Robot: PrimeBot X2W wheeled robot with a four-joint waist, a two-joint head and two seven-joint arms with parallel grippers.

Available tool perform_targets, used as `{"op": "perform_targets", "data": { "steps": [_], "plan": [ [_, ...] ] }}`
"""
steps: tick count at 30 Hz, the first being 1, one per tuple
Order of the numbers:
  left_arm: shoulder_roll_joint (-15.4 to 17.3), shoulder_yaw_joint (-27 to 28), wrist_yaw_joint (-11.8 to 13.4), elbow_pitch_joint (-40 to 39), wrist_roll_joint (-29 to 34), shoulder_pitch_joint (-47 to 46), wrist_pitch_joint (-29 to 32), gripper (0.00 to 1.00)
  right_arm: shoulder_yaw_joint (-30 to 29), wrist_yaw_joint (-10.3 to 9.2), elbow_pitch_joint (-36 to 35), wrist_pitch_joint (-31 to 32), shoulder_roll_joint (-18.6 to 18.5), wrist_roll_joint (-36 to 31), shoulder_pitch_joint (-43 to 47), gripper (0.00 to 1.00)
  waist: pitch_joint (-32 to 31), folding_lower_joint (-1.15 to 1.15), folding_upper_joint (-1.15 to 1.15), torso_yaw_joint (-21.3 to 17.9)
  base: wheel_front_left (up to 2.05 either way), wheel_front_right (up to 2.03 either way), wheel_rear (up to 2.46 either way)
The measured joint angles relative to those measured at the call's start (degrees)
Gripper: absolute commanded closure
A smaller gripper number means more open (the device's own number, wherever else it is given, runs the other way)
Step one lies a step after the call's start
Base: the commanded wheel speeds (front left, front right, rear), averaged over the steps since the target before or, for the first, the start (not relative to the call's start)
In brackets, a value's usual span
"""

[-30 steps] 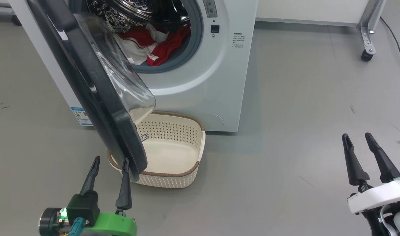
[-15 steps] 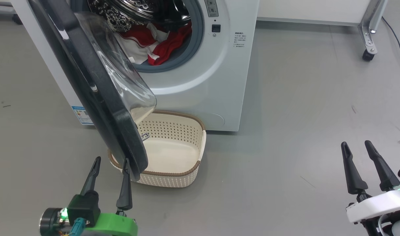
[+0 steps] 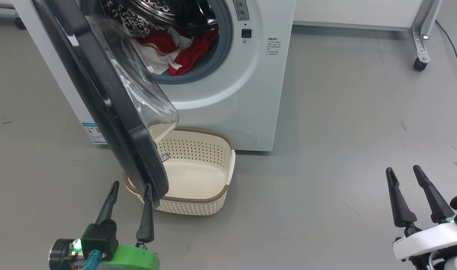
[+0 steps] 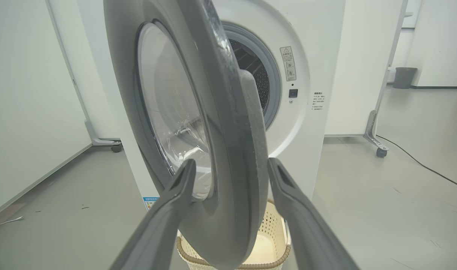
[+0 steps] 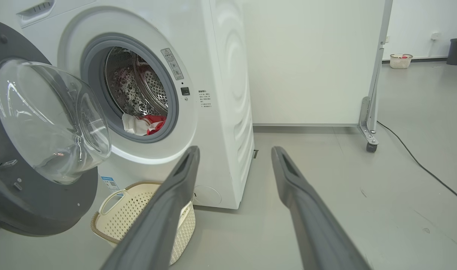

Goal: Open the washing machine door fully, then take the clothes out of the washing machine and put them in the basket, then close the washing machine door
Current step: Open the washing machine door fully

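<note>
In the head view the washer point(image 3: 228, 97) stands at 12 o'clock. Its door point(image 3: 101, 86) is swung out toward us, with the hinge side at 9 o'clock, and it runs down to 7 o'clock. The clothes point(image 3: 183, 56), red and white, lie in the low part of the drum, and one red fold hangs over the grey seal at 6 o'clock of the porthole. The basket point(image 3: 209, 195) sits on the floor point(image 3: 325, 150) just before the washer. The lower edge of the door covers the basket's 9 o'clock end.

The left end effector point(image 3: 132, 185) is at 7 o'clock and spread wide. In the left wrist view the door's thick rim passes between its two fingers point(image 4: 288, 195). We cannot tell if either finger touches the rim. The right end effector point(image 3: 402, 169) is at 4 o'clock, also spread wide, and it holds nothing. It is over bare floor, well apart from the washer and the basket.

From 1 o'clock to 5 o'clock the floor is open. At 2 o'clock there is a wheeled frame point(image 3: 421, 45) and a dark cable point(image 3: 453, 45).
</note>
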Motion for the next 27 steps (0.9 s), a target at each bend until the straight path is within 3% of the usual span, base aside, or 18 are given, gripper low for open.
{"op": "perform_targets", "data": {
  "steps": [27],
  "plan": [
    [0.0,-0.43,0.0,0.74,-0.08,0.25,0.0,0.0,-2.45,1.34,0.05,0.0,2.71,-2.91,1.16,0.0,-0.35,0.0,0.0,-0.34,0.0,0.0,0.0]
  ]
}}
